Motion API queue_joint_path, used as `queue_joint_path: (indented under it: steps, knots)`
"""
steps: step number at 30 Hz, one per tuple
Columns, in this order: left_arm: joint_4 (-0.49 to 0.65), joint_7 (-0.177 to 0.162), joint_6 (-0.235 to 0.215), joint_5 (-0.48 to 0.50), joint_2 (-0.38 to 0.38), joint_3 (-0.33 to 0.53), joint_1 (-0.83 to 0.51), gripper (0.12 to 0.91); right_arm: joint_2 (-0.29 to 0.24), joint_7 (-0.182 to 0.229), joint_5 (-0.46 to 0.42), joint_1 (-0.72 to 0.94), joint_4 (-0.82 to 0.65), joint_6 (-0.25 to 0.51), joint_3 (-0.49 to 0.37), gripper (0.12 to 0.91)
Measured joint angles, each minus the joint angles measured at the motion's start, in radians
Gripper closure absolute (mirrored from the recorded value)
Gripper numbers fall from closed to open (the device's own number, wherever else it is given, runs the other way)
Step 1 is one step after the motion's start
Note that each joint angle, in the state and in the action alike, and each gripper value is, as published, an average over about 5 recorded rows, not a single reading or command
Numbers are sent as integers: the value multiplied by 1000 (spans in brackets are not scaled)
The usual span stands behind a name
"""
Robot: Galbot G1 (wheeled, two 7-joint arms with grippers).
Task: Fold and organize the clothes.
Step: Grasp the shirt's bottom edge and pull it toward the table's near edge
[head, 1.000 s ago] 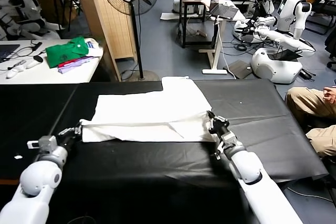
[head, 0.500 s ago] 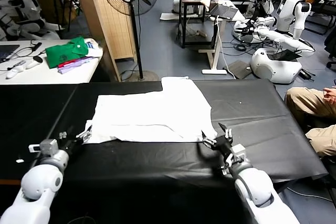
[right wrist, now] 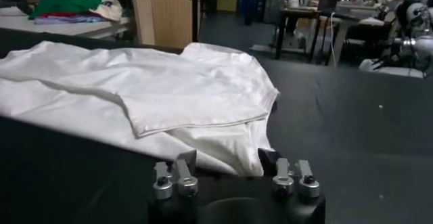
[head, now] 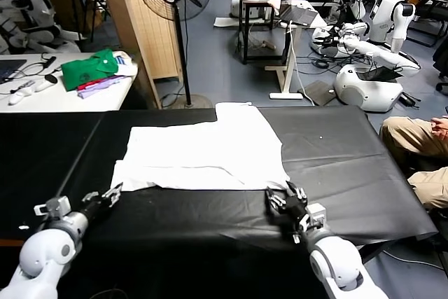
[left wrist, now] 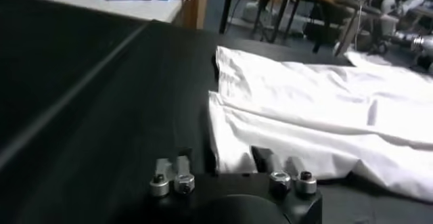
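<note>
Head view: folded thin white cotton T-shirt [head: 199, 157] lies on the black-covered table [head: 350, 152]; left gripper [head: 106, 198] and right gripper [head: 283, 199], both empty with fingers apart, sit just beside its near edge.

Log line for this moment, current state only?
garment: white short-sleeved cotton T-shirt partly folded, flat on black table | left gripper: off near-left corner, empty | right gripper: off near-right corner, empty
</note>
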Motion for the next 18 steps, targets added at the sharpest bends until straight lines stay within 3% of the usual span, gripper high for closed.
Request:
queue_joint_path:
  steps: [2, 5, 10, 18]
  knots:
    - [-2, 5, -18, 34, 1, 4, 4, 843, -3, 17, 17, -8, 12, -17, 5, 883]
    - [-12, 24, -55, 127, 5, 9, 18, 905, -14, 47, 49, -24, 47, -57, 16, 904]
    - [-58, 39, -87, 274, 21, 0, 65, 903, -39, 89, 79, -63, 129, -136, 38, 905]
    - [-202, 26, -56, 303, 57, -35, 188, 903, -62, 128, 77, -176, 286, -262, 79, 905]
